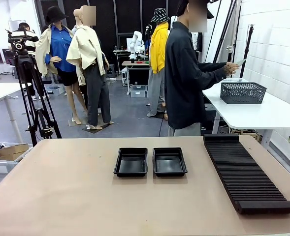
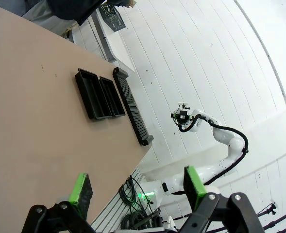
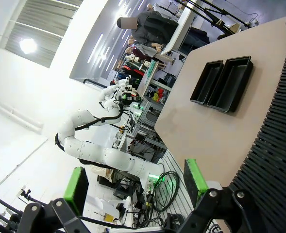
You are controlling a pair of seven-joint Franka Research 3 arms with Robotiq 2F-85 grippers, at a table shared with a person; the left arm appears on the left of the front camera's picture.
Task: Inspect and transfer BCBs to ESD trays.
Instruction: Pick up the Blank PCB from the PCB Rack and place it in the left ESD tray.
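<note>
Tan tabletop (image 1: 61, 196) lies ahead of both grippers: the left gripper (image 2: 137, 184) and the right gripper (image 3: 135, 180) each hang with fingers spread wide and empty, well apart from the two black trays (image 1: 131, 165), which sit side by side near mid-table, almost touching, bare inside. Right of the trays in the front view lies a long ribbed rack (image 1: 245, 177), cut off by the picture edge in the right wrist view. Beyond the table a person (image 1: 184, 73) faces a side table (image 1: 263, 113) with a mesh basket (image 1: 243, 92), one hand (image 1: 231, 68) holding a small pale flat piece (image 1: 241, 62) too small to identify.
</note>
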